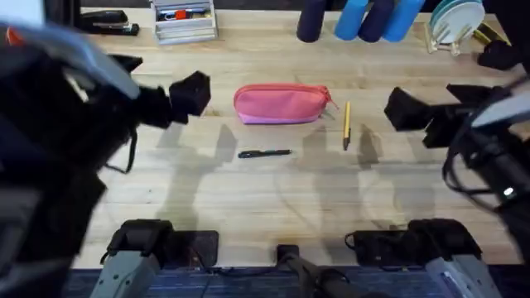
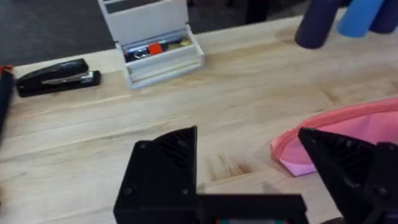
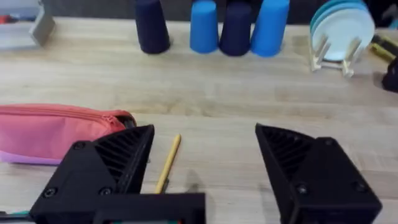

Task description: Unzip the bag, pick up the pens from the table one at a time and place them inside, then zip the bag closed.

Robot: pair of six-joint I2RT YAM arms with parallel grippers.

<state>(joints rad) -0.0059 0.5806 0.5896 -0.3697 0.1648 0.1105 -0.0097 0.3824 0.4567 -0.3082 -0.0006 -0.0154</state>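
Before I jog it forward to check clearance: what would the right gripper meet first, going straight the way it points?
Likely the cups, standing at the back of the table ahead of the right gripper, its fingers open; the bag sits off to one side. Depth is uncertain.

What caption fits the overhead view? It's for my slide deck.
Both grippers, left and right, open either side of the zipped pink bag; black pen and yellow pen on the table.

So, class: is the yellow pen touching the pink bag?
Apart. In the overhead view bare table shows between the yellow pen and the zip-pull end of the pink bag.
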